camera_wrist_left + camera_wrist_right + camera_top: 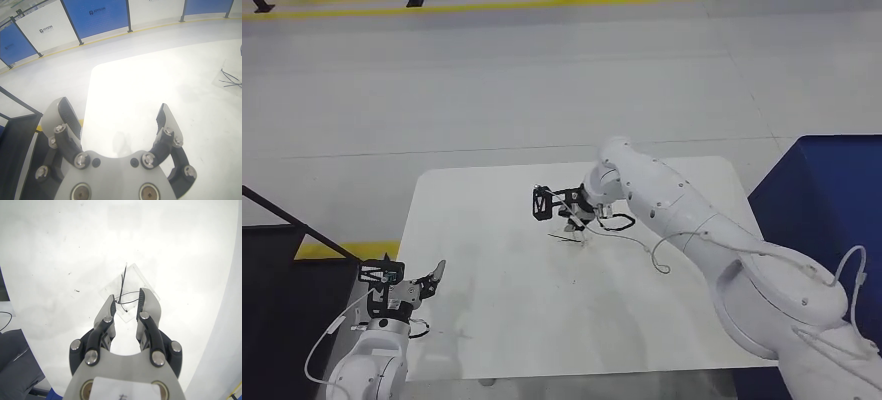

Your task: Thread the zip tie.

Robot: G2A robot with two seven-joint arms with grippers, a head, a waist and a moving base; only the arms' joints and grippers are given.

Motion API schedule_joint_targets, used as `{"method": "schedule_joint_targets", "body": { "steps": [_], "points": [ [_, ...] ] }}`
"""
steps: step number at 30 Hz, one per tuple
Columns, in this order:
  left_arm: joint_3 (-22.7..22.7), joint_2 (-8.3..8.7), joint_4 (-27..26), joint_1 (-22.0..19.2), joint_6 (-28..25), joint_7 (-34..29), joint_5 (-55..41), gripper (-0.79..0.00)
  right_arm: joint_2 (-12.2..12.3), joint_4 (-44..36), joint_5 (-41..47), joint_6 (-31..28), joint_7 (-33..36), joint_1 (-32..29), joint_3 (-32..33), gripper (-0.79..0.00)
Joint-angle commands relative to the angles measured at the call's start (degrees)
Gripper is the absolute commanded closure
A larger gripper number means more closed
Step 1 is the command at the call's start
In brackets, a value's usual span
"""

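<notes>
Now we are watching the right gripper (126, 294) hanging over the zip ties (122, 285), fingers parted and empty. They are lying crossed on a clear plate (140, 279) mid-table (492, 300). The left gripper (113, 101) is sitting at nine o'clock, fingers spread wide.

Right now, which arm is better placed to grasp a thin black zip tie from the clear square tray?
Right. The right gripper hangs open over the thin black zip ties on the clear square tray. The left gripper, also open, is by the white table corner, far from them.
</notes>
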Motion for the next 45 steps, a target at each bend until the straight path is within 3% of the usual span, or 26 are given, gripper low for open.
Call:
{"method": "schedule_joint_targets", "body": {
  "steps": [1, 10, 11, 13, 20, 29, 42, 45],
  "points": [
    [0.00, 0.00, 0.00, 0.00, 0.00, 0.00, 0.00, -0.785, -1.54, 1.92, -0.87, -0.85, -0.70, -0.17, -0.72, -0.237],
    [0.00, 0.00, 0.00, 0.00, 0.00, 0.00, 0.00, -0.785, -7.74, 11.60, -3.22, -1.30, -0.27, -0.96, -2.23, -0.234],
    [0.00, 0.00, 0.00, 0.00, 0.00, 0.00, 0.00, -0.785, -8.30, 12.51, -3.49, -1.54, -0.18, -0.99, -2.23, -0.200],
    [0.00, 0.00, 0.00, 0.00, 0.00, 0.00, 0.00, -0.785, -9.32, 14.07, -3.99, -1.83, -0.49, -1.06, -2.23, -0.154],
    [0.00, 0.00, 0.00, 0.00, 0.00, 0.00, 0.00, -0.785, -11.85, 18.80, -6.25, -2.03, -2.34, -1.25, -2.23, -0.166],
    [0.00, 0.00, 0.00, 0.00, 0.00, 0.00, 0.00, -0.785, -13.63, 22.21, -8.52, -2.03, -3.45, -2.00, -2.23, -0.169],
    [0.00, 0.00, 0.00, 0.00, 0.00, 0.00, 0.00, -0.785, -13.63, 22.21, -8.52, -2.03, -3.45, -2.00, -2.23, -0.148],
    [0.00, 0.00, 0.00, 0.00, 0.00, 0.00, 0.00, -0.785, -13.69, 21.74, -8.16, -2.03, -4.54, -3.19, -2.23, -0.071]
  ]
}}
